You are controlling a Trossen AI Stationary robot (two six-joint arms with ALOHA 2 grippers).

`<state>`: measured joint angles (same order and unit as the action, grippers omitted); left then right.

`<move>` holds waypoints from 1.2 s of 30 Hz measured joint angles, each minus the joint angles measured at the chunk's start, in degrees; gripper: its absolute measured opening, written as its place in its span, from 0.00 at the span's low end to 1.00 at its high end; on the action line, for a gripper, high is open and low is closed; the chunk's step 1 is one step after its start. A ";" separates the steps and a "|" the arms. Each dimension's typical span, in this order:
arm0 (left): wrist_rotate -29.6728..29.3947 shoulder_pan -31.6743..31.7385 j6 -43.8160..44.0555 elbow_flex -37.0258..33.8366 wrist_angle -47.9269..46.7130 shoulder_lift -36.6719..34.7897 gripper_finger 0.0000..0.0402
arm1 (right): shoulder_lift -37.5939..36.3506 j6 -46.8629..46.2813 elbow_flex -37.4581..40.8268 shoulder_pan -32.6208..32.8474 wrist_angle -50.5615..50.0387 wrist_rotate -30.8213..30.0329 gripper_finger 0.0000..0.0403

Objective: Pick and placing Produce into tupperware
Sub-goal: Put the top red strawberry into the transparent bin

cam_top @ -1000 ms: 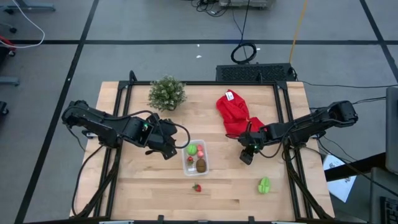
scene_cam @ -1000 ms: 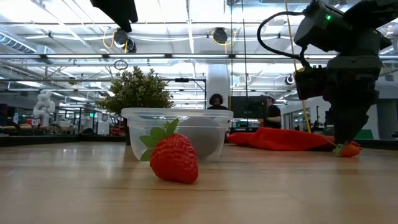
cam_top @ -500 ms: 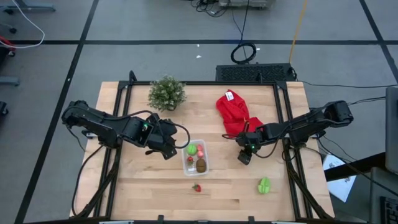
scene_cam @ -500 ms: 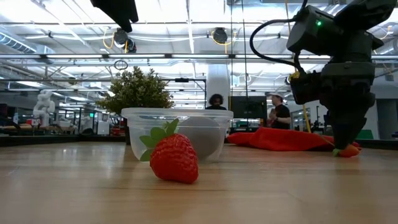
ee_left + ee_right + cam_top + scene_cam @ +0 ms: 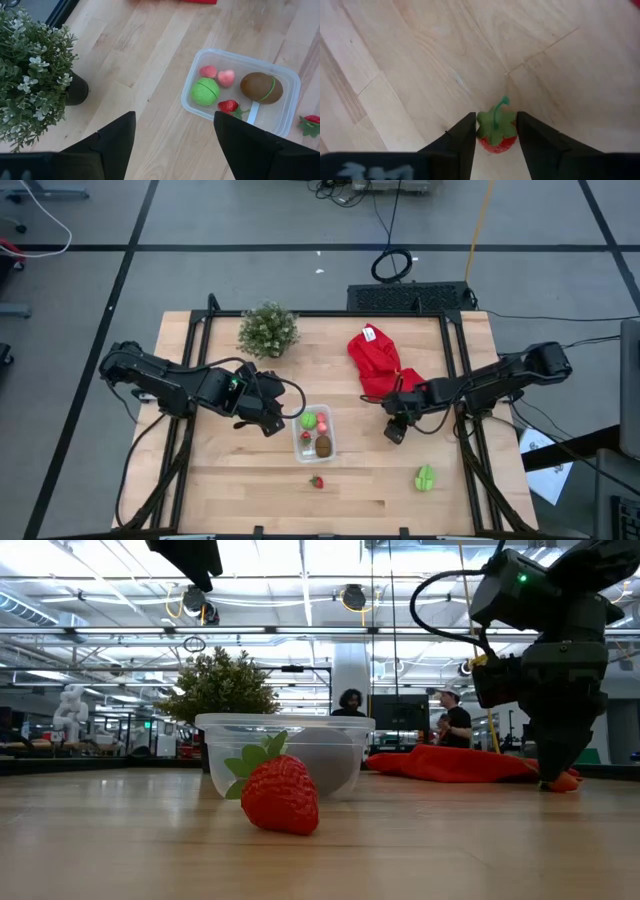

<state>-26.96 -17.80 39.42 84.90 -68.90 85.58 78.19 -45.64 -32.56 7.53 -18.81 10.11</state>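
The clear tupperware [image 5: 299, 444] stands mid-table and holds a brown oval [image 5: 261, 86], a green ball [image 5: 205, 91], small pink pieces [image 5: 218, 75] and a strawberry [image 5: 228, 105]. My left gripper [image 5: 172, 145] hangs open above the table beside the tub's left side. My right gripper [image 5: 393, 435] stands below the red cloth, shut on a small strawberry [image 5: 495, 134] that rests on the table. Another strawberry [image 5: 317, 481] lies on its side on the wood in front of the tub. A green piece [image 5: 425, 477] lies near the front right. My right gripper pinches the strawberry by its two opposite sides [image 5: 481, 132] between its two fingers [image 5: 462, 142], just below the green leaf cap. The fingers slant down at it from the table's right. The strawberry's underside rests on the table [image 5: 568, 781], its stem pointing up toward the gripper.
A bushy green plant [image 5: 268, 330] in a dark pot stands at the far left of the table. The red cloth [image 5: 375, 360] lies crumpled at the far right, just behind my right gripper. People stand in the room beyond the table [image 5: 455, 725].
My right gripper has tipped down a little over the strawberry by the red cloth; in the low view its fingers now cover more of the fruit. The strawberry has stayed on the table.
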 joint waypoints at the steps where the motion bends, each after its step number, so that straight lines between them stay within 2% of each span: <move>1: 0.01 -0.01 0.00 0.00 0.00 0.00 0.68 | -0.67 -0.05 0.07 0.00 0.19 -0.01 0.32; 6: 0.01 0.00 0.00 0.00 0.11 -0.02 0.68 | -3.13 -0.64 0.18 0.07 1.56 2.07 0.28; 15: 0.00 0.04 0.01 0.00 0.32 -0.02 0.68 | -3.49 -1.32 0.16 -0.04 6.93 1.54 0.27; 25: -0.05 0.04 -0.30 0.00 0.68 -0.02 0.68 | -3.56 -0.25 -1.96 -0.81 22.61 5.43 0.26; 31: -0.05 0.04 -0.28 0.00 1.10 -0.02 0.68 | -2.94 4.44 -6.27 -0.89 21.88 6.72 0.24; 36: -0.05 0.04 -0.57 0.00 1.11 -0.02 0.68 | -2.92 6.67 -6.33 -1.63 13.62 6.60 0.24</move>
<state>-27.00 -17.76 38.85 84.90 -67.79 85.56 75.26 -38.97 -38.89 5.90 -5.19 16.71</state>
